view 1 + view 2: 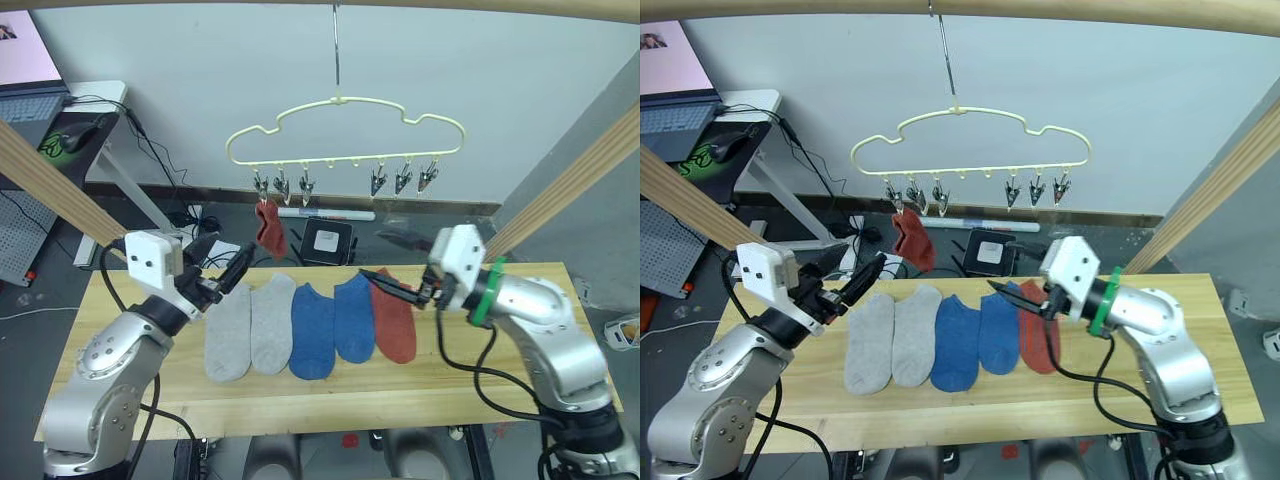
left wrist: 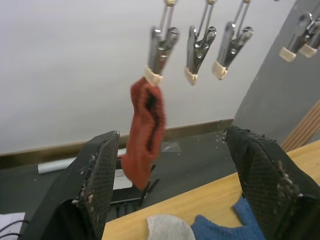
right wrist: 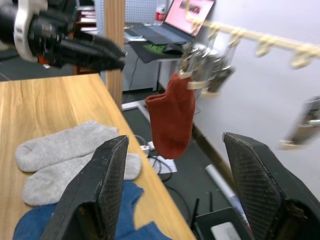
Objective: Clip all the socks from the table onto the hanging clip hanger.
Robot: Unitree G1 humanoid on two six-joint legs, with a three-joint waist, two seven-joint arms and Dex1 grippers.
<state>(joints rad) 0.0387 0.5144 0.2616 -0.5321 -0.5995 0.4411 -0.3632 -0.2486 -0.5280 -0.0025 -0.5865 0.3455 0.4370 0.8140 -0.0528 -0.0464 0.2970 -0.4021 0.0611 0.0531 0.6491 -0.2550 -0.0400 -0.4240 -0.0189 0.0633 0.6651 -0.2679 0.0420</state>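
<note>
My left hand (image 2: 175, 185) is partly open and empty, raised over the bench's (image 1: 300, 400) left end and aimed up at the clip hanger (image 1: 345, 130). My right hand (image 1: 392, 282) is likewise partly open and holds nothing; it hovers just above the rust red sock on the bench (image 1: 395, 325). Beside that sock lie two blue socks (image 1: 330, 325) and two light grey socks (image 1: 250, 328), side by side in a row. The other rust red sock (image 2: 145, 132) hangs from the leftmost clip (image 2: 160, 52). My left wrist view shows that clip's jaws pinching the cuff; my right wrist view shows my left hand (image 3: 100, 52) across the bench.
</note>
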